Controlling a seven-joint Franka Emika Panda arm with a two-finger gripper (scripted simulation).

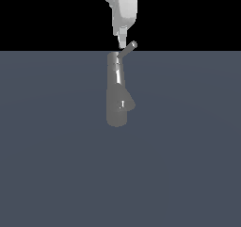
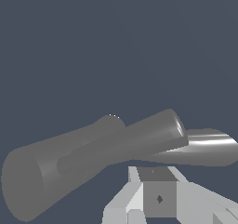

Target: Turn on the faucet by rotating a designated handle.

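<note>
Handle: thin grey metal rod point(image 1: 128, 50), slanted off the glossy grey faucet column point(image 1: 116, 90), met beside the white gripper point(image 1: 122, 44).
Jaws: spread cannot be told.

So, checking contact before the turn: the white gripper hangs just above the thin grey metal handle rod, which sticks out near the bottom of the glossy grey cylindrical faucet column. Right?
Not quite. In the exterior view the thin grey metal handle rod sticks out at the top end of the glossy grey cylindrical faucet column, not near the bottom; the stubby spout nub sits lower down. The white gripper does hang just above the rod.
</note>
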